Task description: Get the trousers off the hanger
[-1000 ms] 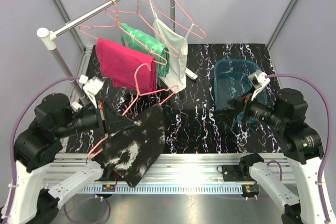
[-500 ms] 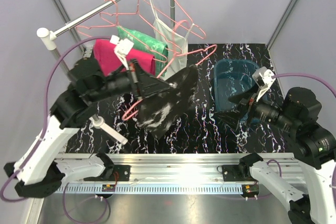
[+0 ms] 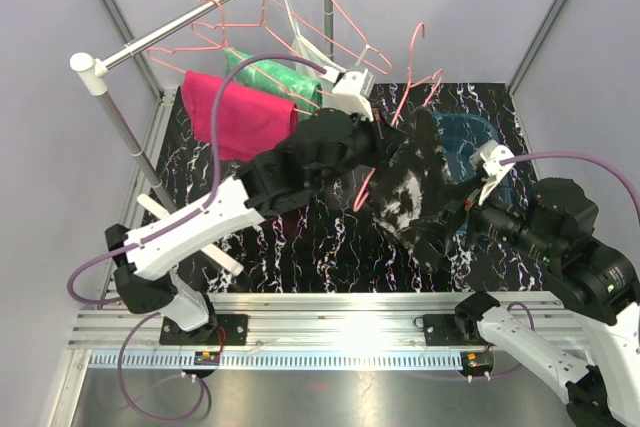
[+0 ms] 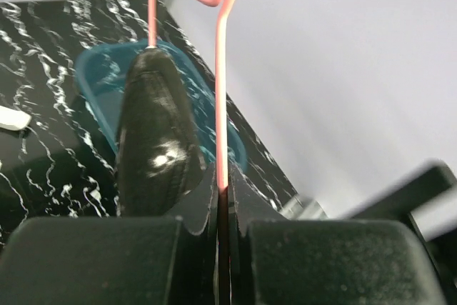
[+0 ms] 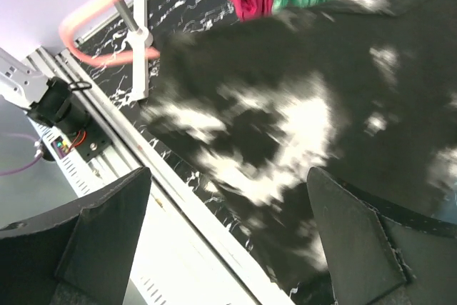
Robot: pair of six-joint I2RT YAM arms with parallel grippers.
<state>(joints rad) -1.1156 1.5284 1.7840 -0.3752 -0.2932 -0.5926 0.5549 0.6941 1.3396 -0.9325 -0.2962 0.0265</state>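
The left end effector point(image 4: 223, 198) was clamped shut on the wire of a pink hanger point(image 4: 222, 91), holding it in the air above the left side of the blue tub point(image 3: 478, 133). The black speckled trousers point(image 3: 410, 187) draped from it hung over the tub's left half. The right end effector point(image 5: 228, 176) hovered on the near side of the tub, fingers spread wide and holding nothing, with the cloth filling the space just ahead of it; whether a finger touched the cloth could not be told. The step in hand looked like the strip-off, and doing it well would have called for the right fingers to close on a thick fold of the hanging cloth rather than a thin edge. They should have kept clear of the hanger wire. The pull would best have run down and toward the tub, along the hanger's bar, so the cloth slid off instead of dragging the hanger with it. The left grip needed to be firm and level, because a tilted hanger could let the cloth bunch at one end. The cloth seemed limp and likely to stretch before it slid. The magenta trousers point(image 3: 240, 117) and the green mottled trousers point(image 3: 265, 77) hung well to the left of the tub, above the counter point(image 3: 300, 237), not yet taken off.
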